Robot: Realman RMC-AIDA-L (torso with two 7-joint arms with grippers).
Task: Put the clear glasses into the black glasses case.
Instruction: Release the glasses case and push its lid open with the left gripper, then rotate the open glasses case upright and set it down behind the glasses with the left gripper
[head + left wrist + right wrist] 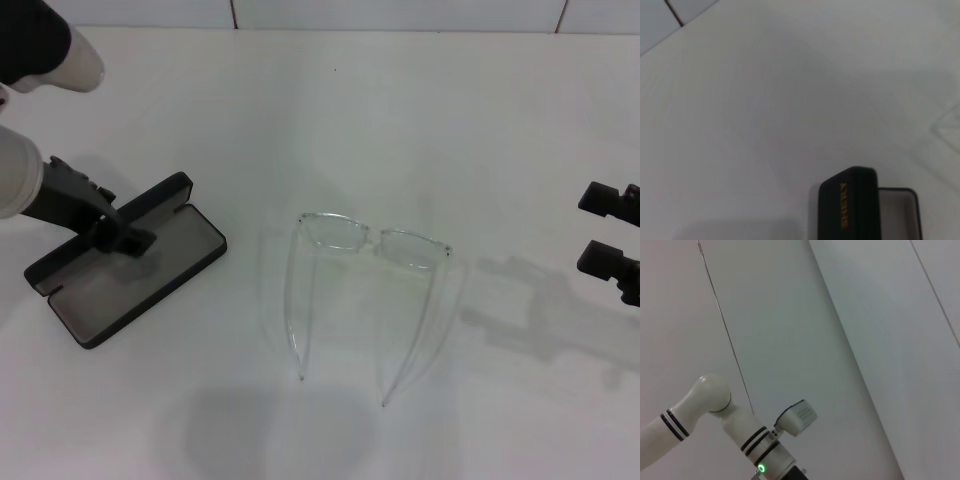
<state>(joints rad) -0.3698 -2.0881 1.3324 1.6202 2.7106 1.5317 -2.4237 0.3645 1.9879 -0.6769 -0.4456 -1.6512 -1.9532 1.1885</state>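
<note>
We are working at a white table (400,120). The black glasses case (125,262) is lying open on our left side, with its grey inside facing up. Our left gripper (125,240) is reaching down over the open case, and its tip is at the grey lining or somewhere above it, we cannot tell which. Its fingers are still apart, but they are closing. In the left wrist view we are seeing the lid edge with the orange letters.

The clear glasses (370,290) are sitting in the middle of the table, well apart from the case. The lenses are on the far side and the two long arms are pointing back toward us, spread open. Nothing is touching them yet.

Our right gripper (610,243) is waiting at the right edge, with its two black fingers apart and nothing between them.

We think the left gripper will be keeping the case steady and open. To do this well, we are thinking the right gripper should grab the frame, not a thin arm. The glasses are see-through and slippery, so a slow, gentle squeeze is best.
</note>
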